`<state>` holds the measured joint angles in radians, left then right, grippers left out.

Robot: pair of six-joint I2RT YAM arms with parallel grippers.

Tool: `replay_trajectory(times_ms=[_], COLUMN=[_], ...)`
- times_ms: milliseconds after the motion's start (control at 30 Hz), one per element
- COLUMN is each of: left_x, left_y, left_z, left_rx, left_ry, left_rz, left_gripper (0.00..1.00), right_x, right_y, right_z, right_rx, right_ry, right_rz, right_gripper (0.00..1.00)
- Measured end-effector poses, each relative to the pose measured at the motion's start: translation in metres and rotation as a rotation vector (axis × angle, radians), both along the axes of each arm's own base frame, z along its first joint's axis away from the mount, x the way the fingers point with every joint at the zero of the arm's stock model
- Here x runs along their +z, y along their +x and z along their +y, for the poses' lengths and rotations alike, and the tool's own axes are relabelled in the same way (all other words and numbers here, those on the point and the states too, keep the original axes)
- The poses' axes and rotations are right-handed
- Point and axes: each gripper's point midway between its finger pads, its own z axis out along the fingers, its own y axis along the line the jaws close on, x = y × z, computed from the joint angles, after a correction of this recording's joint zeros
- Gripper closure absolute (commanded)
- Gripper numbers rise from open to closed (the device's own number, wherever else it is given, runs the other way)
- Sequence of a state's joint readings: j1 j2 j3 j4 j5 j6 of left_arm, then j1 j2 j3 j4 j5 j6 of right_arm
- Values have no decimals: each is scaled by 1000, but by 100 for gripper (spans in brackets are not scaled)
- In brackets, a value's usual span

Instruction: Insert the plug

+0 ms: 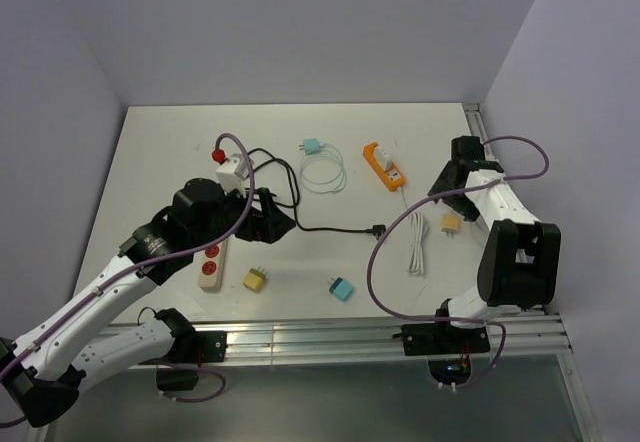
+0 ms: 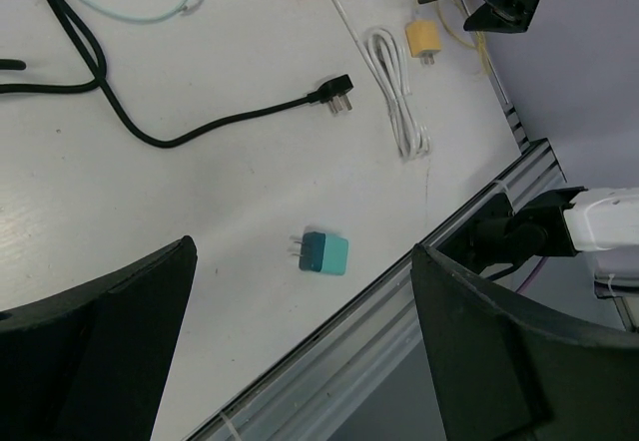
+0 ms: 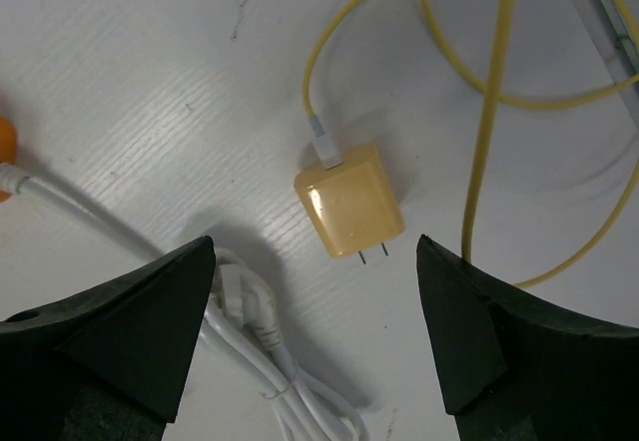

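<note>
The black plug (image 1: 378, 229) lies on the table at the end of its black cable, and also shows in the left wrist view (image 2: 337, 95). A white power strip (image 1: 210, 262) with red sockets lies at the left, partly hidden under my left arm. My left gripper (image 1: 280, 220) is open and empty, well left of the plug and left of a teal adapter (image 2: 324, 252). My right gripper (image 1: 447, 190) is open and empty, hovering over a yellow adapter (image 3: 349, 202).
A yellow cable (image 3: 489, 112) loops from the yellow adapter. A bundled white cable (image 1: 415, 242) lies beside it. An orange strip (image 1: 382, 165), a teal charger with coiled cable (image 1: 320, 167) and another yellow adapter (image 1: 255, 279) lie around. The metal rail (image 1: 380, 332) edges the front.
</note>
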<state>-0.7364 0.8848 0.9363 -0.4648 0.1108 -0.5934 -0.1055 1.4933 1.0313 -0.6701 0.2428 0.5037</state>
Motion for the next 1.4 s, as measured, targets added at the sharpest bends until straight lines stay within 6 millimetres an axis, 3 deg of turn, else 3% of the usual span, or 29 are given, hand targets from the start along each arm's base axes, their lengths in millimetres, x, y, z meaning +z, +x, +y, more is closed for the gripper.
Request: replay_trajectory(times_ms=[300, 533, 700, 900, 1000, 1067, 1233, 1400], left_x=[-4, -4, -8, -14, -17, -17, -8, 1], left_y=[0, 3, 4, 7, 7, 7, 6, 5], left_z=[2, 4, 3, 0, -1, -1, -1, -3], left_rx=[6, 20, 23, 24, 25, 25, 36, 35], left_ry=[18, 23, 34, 45, 49, 50, 31, -6], left_rz=[4, 1, 10, 30, 41, 48, 55, 45], left_gripper=[6, 5, 6, 6, 7, 8, 10, 17], right_x=[-30, -49, -57, -58, -58, -57, -42, 3], right_y=[-8, -10, -7, -3, 0, 1, 1, 14], right_z=[-21, -22, -18, -15, -14, -13, -9, 4], right_rx=[-21, 7, 23, 38, 46, 50, 58, 56], right_ry=[-19, -2, 22, 37, 39, 42, 52, 74], right_rz=[103, 160, 168, 153, 134, 114, 52, -118], right_gripper=[15, 20, 28, 46, 70, 100, 100, 100])
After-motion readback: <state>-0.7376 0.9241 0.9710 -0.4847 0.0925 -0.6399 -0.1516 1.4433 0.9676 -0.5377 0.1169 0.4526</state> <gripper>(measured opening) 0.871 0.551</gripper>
